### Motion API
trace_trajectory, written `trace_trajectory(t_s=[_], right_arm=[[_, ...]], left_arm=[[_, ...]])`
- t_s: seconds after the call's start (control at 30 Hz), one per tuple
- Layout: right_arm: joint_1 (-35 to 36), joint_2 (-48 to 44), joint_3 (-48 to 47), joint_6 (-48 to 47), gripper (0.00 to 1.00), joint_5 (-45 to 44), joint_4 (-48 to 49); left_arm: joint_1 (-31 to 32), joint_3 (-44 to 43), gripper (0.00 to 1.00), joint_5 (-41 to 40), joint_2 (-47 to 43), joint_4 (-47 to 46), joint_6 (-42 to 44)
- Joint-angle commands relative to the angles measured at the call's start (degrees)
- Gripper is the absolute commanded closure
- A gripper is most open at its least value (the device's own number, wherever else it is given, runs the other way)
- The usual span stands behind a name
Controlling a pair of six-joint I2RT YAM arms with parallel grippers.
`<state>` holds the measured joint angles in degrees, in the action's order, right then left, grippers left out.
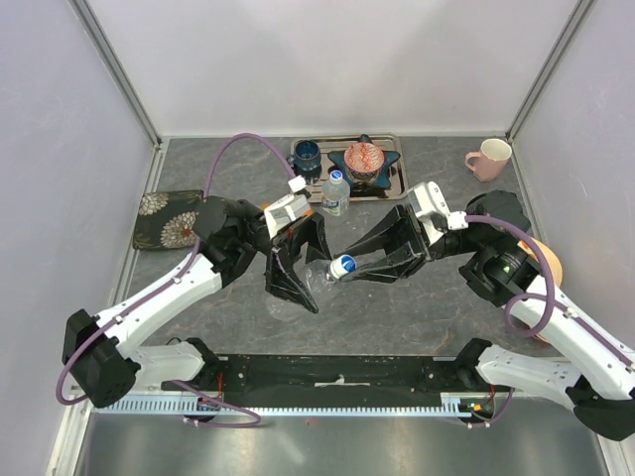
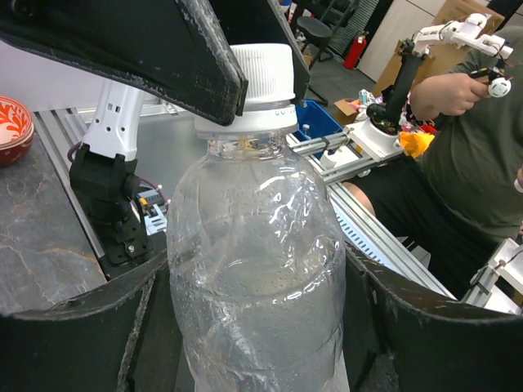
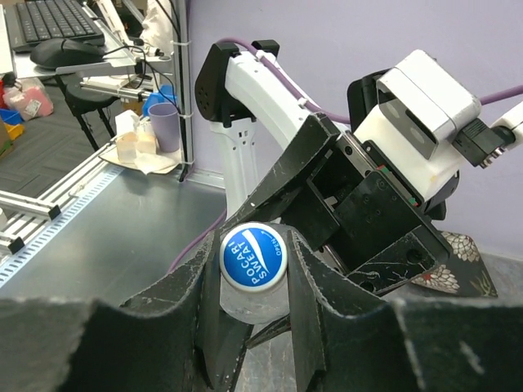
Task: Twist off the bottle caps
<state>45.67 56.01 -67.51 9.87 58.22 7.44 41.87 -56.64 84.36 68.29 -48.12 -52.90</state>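
Clear plastic bottles are numbering two: one labelled water bottle (image 1: pixel 335 195) and one unlabelled bottle (image 2: pixel 257 278). Screw caps are numbering two, one per bottle: both white with blue tops. Mugs are numbering two: one blue mug (image 1: pixel 307 156), one pink mug (image 1: pixel 489 159). Appearing singly: metal tray (image 1: pixel 390 186), blue star-shaped dish (image 1: pixel 388 156), red-patterned bowl (image 1: pixel 363 159), floral pouch (image 1: pixel 167 218).

Top external view: fixed above and behind the arm bases, looking down over the whole desk (image 1: pixel 437 188) from a distance.

Left wrist view: close range, aimed along the left end effector (image 2: pixel 257 327) toward the desk's near edge.

Right wrist view: close range, aimed along the right end effector (image 3: pixel 253 290) toward the left arm.

All three views share the clear bottle (image 1: pixel 319 276) and its cap (image 1: pixel 343 265).
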Motion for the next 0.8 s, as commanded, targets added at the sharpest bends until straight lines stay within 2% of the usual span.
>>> trace_trajectory(t_s=[0.0,0.03,0.07,0.1,0.13,0.17,0.2,0.23,0.33,0.43,0.53,0.57,0.63,0.67,0.73,0.77], right_arm=[[1.0,-0.28,1.94,4.09,0.98,2.36,-5.95],[1.0,-0.72,1.5,4.8,0.77,0.34,-6.04],[1.0,-1.16,1.24,5.59,0.67,-2.38,-6.12],[1.0,-2.12,0.97,6.38,0.54,-7.63,-6.38],[1.0,-2.57,0.1,7.09,0.42,-10.72,-6.91],[0.91,-3.01,-0.52,7.27,0.37,-13.97,-8.92],[1.0,-3.71,-1.31,7.53,0.35,-20.79,-9.98],[1.0,-3.89,-3.14,7.71,0.31,-23.82,-11.04],[1.0,-3.98,-6.83,8.67,0.2,-31.55,-14.03],[1.0,-3.1,-10.7,9.99,0.14,-38.4,-16.4],[0.91,-1.87,-13.52,11.75,0.12,-44.22,-18.69],[1.0,-1.61,-13.88,12.71,0.12,-47.29,-19.56],[1.0,-0.73,-14.84,14.91,0.12,-50.12,-20.45],[1.0,-0.2,-15.02,15.61,0.12,-52.74,-20.8],[1.0,0.41,-15.29,18.16,0.14,-55.22,-21.59],[1.0,1.03,-15.29,18.95,0.14,-56.62,-22.38]], left_arm=[[-0.29,-2.24,0.74,-4.11,-0.79,3.06,4.35],[-0.38,-2.59,0.71,-4.46,-1.14,6.6,7.0],[-0.47,-3.12,0.7,-5.68,-1.58,10.64,10.16],[-0.47,-4.34,0.69,-6.56,-2.63,20.86,13.76],[-0.47,-5.14,0.67,-7.62,-3.25,25.31,21.19],[-0.47,-5.84,0.66,-10.76,-3.69,30.4,24.66],[-0.47,-7.24,0.65,-12.53,-4.13,34.28,27.82],[-0.47,-7.78,0.65,-14.46,-4.83,40.58,32.47],[-0.47,-9.27,0.64,-22.73,-6.41,47.74,39.36],[-0.03,-9.01,0.64,-30.64,-7.9,50.57,42.88],[1.37,-8.49,0.63,-40.3,-8.96,51.98,46.3],[2.85,-8.31,0.63,-46.41,-9.49,53.12,47.36],[4.71,-8.13,0.61,-53.12,-10.02,54.18,50.87],[7.15,-7.96,0.61,-61.68,-10.54,54.36,51.84],[10.24,-7.17,0.61,-70.69,-10.72,54.18,55.79],[13.38,-6.99,0.61,-79.43,-10.81,54.1,57.02]])
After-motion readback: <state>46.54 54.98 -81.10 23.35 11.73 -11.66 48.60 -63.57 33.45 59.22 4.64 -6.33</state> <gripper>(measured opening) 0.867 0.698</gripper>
